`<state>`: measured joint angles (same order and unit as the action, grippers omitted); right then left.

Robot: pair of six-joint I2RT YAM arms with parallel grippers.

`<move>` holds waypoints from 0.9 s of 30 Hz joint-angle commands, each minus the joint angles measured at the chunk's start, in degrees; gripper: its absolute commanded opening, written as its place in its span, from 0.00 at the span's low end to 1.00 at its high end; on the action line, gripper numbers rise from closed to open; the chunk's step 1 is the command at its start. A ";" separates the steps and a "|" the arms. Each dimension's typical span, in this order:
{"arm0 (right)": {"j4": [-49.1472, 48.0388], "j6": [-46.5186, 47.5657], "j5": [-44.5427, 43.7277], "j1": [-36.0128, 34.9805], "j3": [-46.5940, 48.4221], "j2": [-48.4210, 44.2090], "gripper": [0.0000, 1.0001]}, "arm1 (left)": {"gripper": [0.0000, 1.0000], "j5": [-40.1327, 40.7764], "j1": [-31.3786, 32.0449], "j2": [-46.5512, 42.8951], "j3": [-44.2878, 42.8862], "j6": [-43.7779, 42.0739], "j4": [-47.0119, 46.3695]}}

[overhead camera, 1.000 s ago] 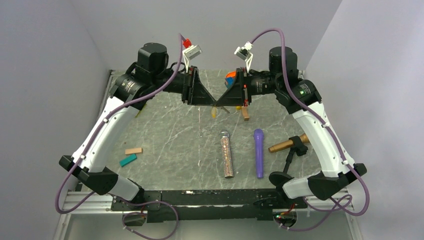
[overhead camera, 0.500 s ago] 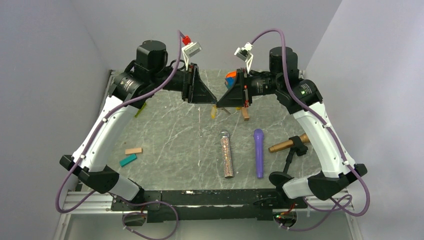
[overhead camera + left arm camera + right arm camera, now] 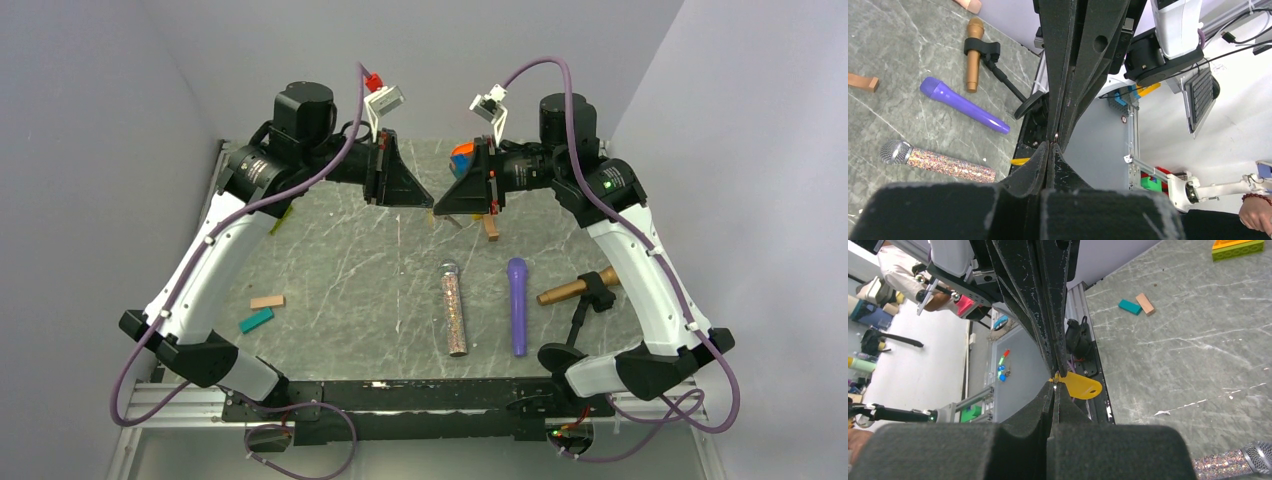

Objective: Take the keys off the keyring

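Both grippers meet tip to tip above the far middle of the table. My right gripper (image 3: 438,211) is shut, and a small metal glint at its tips is the keyring (image 3: 1054,380). A flat yellow key (image 3: 1080,385) hangs from that spot, its holed end pointing down at the table. The left gripper (image 3: 428,205) is shut too, its tips pressed against the same spot. The ring glints just beyond the left gripper (image 3: 1050,144), and a sliver of the key (image 3: 1020,161) shows beside it. I cannot tell whether the left pinches the ring or the key.
On the marble table lie a glitter microphone (image 3: 454,308), a purple microphone (image 3: 517,305) and a gold microphone in a black stand clip (image 3: 577,289). A tan block (image 3: 267,301) and teal block (image 3: 256,320) lie near left. A brown block (image 3: 490,228) lies under the right gripper.
The left gripper's jaws have closed. It drew back slightly from the right gripper's tips, then returned to them. The key now shows less below the tips. The right arm barely moved.
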<state>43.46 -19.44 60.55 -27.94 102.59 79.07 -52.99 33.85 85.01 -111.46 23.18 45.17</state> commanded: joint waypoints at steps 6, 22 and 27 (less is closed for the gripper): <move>-7.15 -2.90 -1.93 -0.11 1.72 -1.03 0.00 | 0.00 9.25 2.49 -2.88 0.59 2.91 -5.86; -32.98 -20.02 -9.97 0.04 3.10 0.31 0.00 | 0.00 25.63 6.06 -8.22 3.57 12.45 -20.47; -39.84 -25.37 -10.54 0.06 2.87 0.64 0.00 | 0.00 28.71 7.57 -9.03 4.19 12.50 -22.14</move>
<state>16.84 -38.33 53.41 -27.55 103.79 79.15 -25.58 38.65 76.31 -107.22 34.00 25.34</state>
